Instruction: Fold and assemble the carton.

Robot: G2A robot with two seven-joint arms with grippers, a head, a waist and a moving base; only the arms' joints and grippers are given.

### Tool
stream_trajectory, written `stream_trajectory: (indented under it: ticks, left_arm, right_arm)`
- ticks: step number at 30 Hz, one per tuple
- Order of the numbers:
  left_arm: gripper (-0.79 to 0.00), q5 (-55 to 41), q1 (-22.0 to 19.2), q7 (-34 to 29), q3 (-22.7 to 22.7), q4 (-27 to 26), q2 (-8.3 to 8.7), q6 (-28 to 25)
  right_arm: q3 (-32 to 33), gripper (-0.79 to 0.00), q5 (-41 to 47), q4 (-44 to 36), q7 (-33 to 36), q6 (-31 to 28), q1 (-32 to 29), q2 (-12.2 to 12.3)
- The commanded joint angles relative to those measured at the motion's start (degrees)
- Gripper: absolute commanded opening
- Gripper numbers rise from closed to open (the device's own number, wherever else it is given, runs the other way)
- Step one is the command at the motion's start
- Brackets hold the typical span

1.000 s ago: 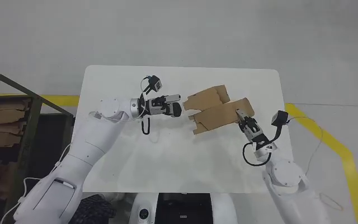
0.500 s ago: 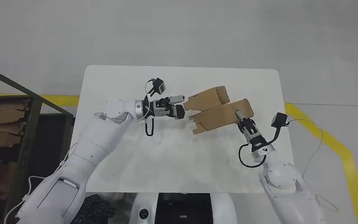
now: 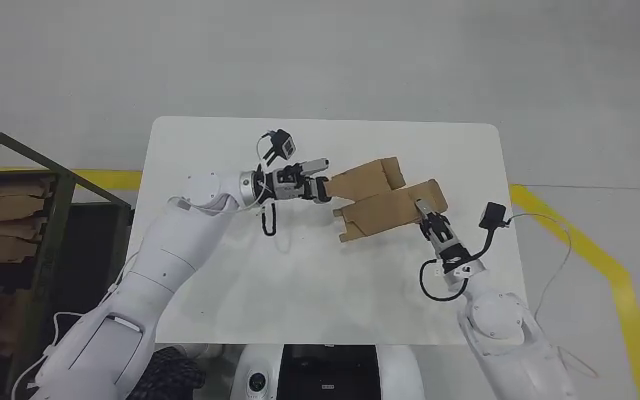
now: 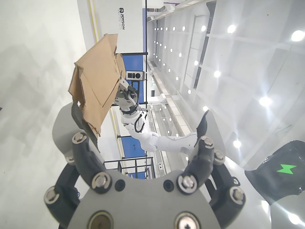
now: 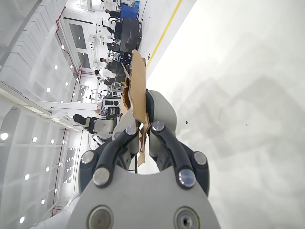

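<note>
Top view, left end effector (image 3: 324,187) nearer carton (image 3: 388,206)

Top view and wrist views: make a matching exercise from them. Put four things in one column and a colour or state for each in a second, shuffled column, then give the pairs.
Things:
1. carton
2. left gripper
3. right gripper
4. table

Colours or states:
A. jaws shut on a cardboard edge
B. white
C. brown
D. jaws wide open, at the carton's end

Pairs: 1-C, 2-D, 3-A, 4-B.
</note>
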Motion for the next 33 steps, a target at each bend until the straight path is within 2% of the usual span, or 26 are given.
stream_trajectory:
  ticks: [1,11,28,33]
  left_arm:
    - [0.0,-0.33,0.15,-0.22,-0.4,-0.44,-0.01,0.02]
    - [0.0,1.6,-0.29,1.09,-0.46,-0.42,-0.45,-0.1]
    - [0.0,6.12,-1.36,3.73,0.4,1.05,-1.4,-0.67]
    - [-0.172,6.63,-1.22,4.08,0.35,1.08,-1.58,-0.72]
  right_arm:
    - [-0.17,-0.785,-0.2,0.13,-0.27,0.41,0.16,-0.13]
    - [-0.76,-0.785,-1.37,-0.99,-0.52,0.87,0.21,-0.62]
    - [1.02,-0.785,1.53,-2.81,1.81,0.12,-0.79,-1.08]
    - [1.27,-0.785,1.67,-3.18,2.22,-0.06,-1.08,-1.21]
